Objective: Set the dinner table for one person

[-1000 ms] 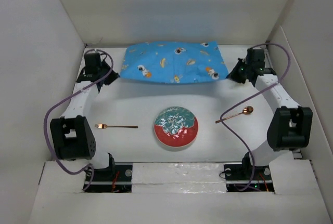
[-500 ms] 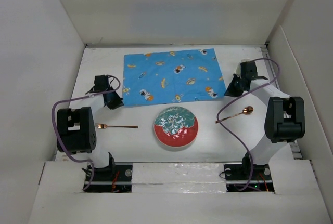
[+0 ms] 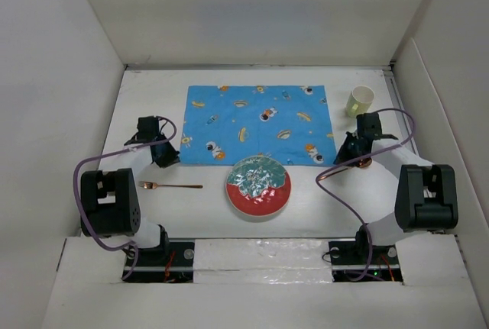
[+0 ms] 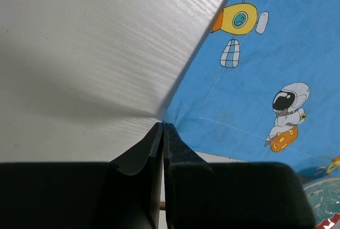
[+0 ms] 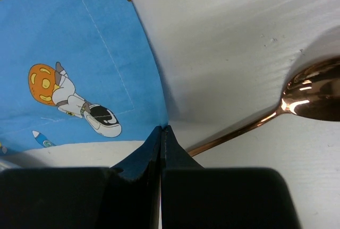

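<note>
A blue cartoon-printed cloth mat (image 3: 256, 124) lies spread on the white dinner table (image 3: 199, 207). My left gripper (image 3: 170, 159) is shut on the mat's near left corner (image 4: 169, 116). My right gripper (image 3: 341, 156) is shut on the mat's near right corner (image 5: 159, 120). A red and teal plate (image 3: 258, 187) sits just in front of the mat, touching its near edge. A copper fork (image 3: 170, 185) lies left of the plate. A copper spoon (image 3: 348, 167) lies right of it, partly under my right wrist; its bowl shows in the right wrist view (image 5: 313, 93).
A pale yellow-green cup (image 3: 359, 101) stands at the back right, beside the mat's right edge. White walls enclose the table on the left, back and right. Purple cables loop from both arms over the table.
Both grippers have pulled the mat toward the near side and lowered it; it now lies flat with its near edge at the plate. The cup at the back right has come into view.
</note>
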Motion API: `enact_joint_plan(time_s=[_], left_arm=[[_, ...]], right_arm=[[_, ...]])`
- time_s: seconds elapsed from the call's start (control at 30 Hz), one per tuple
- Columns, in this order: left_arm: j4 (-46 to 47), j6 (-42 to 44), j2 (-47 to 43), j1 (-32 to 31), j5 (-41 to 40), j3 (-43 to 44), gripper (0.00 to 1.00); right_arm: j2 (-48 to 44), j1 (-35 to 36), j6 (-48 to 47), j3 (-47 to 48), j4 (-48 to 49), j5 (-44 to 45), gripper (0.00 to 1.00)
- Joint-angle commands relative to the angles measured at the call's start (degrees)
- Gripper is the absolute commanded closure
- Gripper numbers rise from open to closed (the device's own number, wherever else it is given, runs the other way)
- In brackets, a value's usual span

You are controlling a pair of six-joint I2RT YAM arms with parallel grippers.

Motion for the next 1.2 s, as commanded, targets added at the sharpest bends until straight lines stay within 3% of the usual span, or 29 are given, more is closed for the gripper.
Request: enact_joint_plan(time_s=[0.0,0.07,0.13,0.17,0.2,0.3,0.33,0.37,0.4,0.47,0.5,0.6,0.67,0.7,0.73,0.8,0.87,0.9,1.0,1.17], left_arm=[[-2.1,1.1,-3.1,-0.5,-0.6,-1.0,1.00],[-2.8,0.8,-4.1,-0.5,-1.2,-1.2,1.00],[-3.7,0.7,-4.9,-1.0,-1.3,-1.1,1.00],[-4.2,0.8,-5.5,-1.0,-1.4,-0.9,0.96],[-5.4,1.1,-5.6,-1.0,-1.3,-0.4,0.77],[-7.9,1.9,-6.2,-1.0,-1.6,2.9,0.61],[-8.4,2.0,-6.6,-1.0,-1.7,4.9,0.60],[-8.9,2.1,-7.9,-1.0,-1.7,6.0,0.59],[-9.7,2.2,-8.8,-1.0,-2.0,6.9,0.59],[-10.1,2.4,-10.7,-1.7,-1.9,10.1,0.63],[-10.1,2.5,-12.6,-2.8,-1.4,11.0,0.79],[-8.9,2.6,-16.7,-2.8,4.6,12.7,1.00],[-8.0,2.0,-19.5,-2.8,8.5,12.5,1.00],[-7.2,1.9,-20.5,-2.8,9.7,12.2,1.00],[-6.4,1.6,-22.5,-2.8,12.7,11.0,1.00],[-6.2,1.9,-23.6,-2.8,14.1,10.6,0.97],[-6.7,3.1,-24.0,-2.8,17.5,10.5,0.86],[-7.2,3.3,-24.1,-2.8,18.4,10.4,0.76],[-7.8,4.8,-25.2,-2.8,18.7,10.2,0.67],[-8.7,5.2,-26.1,-2.8,17.9,10.5,0.69]], right_arm=[[-2.9,-0.9,-0.9,-0.4,1.8,2.0,1.00],[-2.9,-0.9,-1.0,0.8,0.7,2.2,1.00],[-3.7,-0.9,-1.1,1.3,0.3,1.7,0.84],[-4.0,-0.9,-1.1,2.1,-0.3,1.3,0.77],[-5.2,-0.9,-1.2,2.5,-0.9,1.2,0.62],[-7.7,0.5,-1.5,4.0,-3.1,0.6,0.47],[-10.1,1.1,-1.5,4.4,-3.5,0.9,0.45],[-11.2,2.2,-1.6,4.6,-4.3,0.9,0.45],[-12.5,3.0,-1.8,4.9,-4.4,0.6,0.55],[-16.3,6.2,-3.0,4.4,-3.8,-3.1,0.91],[-17.2,7.7,-3.3,3.8,-3.3,-5.0,1.00],[-19.2,14.8,-1.8,-1.0,-0.5,-13.4,0.99],[-18.8,18.8,1.0,-5.1,2.2,-15.8,0.75],[-18.5,22.3,1.6,-6.3,3.3,-15.7,0.47],[-17.6,24.8,4.1,-9.1,6.8,-14.7,0.36],[-16.0,25.5,4.8,-9.8,8.2,-14.6,0.35],[-13.7,27.1,6.8,-10.9,12.4,-16.0,0.35],[-10.8,27.6,7.7,-10.9,13.6,-16.5,0.35],[-5.4,29.3,9.7,-10.6,17.7,-16.9,0.38],[0.1,29.8,13.7,-12.1,25.0,-16.3,0.51]])
